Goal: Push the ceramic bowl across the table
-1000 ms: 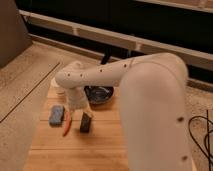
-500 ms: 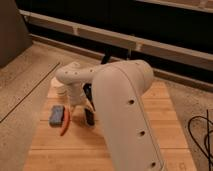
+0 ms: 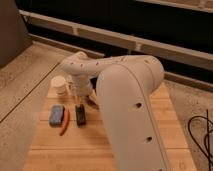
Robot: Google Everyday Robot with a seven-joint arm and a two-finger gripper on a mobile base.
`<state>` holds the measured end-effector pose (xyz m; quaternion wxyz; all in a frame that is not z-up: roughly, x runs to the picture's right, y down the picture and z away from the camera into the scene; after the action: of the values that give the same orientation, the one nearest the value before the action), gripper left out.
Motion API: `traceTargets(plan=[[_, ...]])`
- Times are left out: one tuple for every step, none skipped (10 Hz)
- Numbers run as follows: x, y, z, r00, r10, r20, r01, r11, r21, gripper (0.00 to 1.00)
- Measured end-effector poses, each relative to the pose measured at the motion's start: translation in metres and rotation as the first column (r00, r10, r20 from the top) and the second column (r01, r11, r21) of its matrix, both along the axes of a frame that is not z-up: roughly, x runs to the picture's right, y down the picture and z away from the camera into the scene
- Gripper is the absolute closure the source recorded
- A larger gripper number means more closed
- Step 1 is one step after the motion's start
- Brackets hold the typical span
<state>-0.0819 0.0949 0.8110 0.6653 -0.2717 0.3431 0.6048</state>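
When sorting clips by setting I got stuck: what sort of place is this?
Probably a robotics lab: a light-brown butcher-block wooden table on speckled grey floor, pale rails along a dark wall. The gripper hangs over the table beside a small white cylindrical cup.

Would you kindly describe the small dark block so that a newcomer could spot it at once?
Over the wooden table, the end effector hangs just right of the white cup in the picture. Nearer the camera lie three small items in a row. The dark block is the rightmost, black and boxy, unlike the orange stick and blue pad beside it.
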Motion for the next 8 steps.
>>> traceTargets(plan=[[0.009, 0.01, 0.0, 1.0, 0.011, -0.017, -0.011, 0.9997, -0.02, 0.35], [0.019, 0.022, 0.001, 0.999, 0.032, -0.041, -0.034, 0.9983, -0.047, 0.35], [0.028, 0.029, 0.004, 0.997, 0.046, -0.057, -0.049, 0.9967, -0.065, 0.35], [0.037, 0.039, 0.007, 0.996, 0.056, -0.074, -0.062, 0.9943, -0.087, 0.35], [0.043, 0.042, 0.01, 0.995, 0.058, -0.083, -0.066, 0.9935, -0.093, 0.35], [0.047, 0.041, 0.011, 0.994, 0.06, -0.088, -0.068, 0.9935, -0.091, 0.35], [0.056, 0.034, 0.013, 0.994, 0.054, -0.098, -0.061, 0.9955, -0.072, 0.35], [0.063, 0.029, 0.015, 0.994, 0.045, -0.1, -0.051, 0.997, -0.058, 0.35]])
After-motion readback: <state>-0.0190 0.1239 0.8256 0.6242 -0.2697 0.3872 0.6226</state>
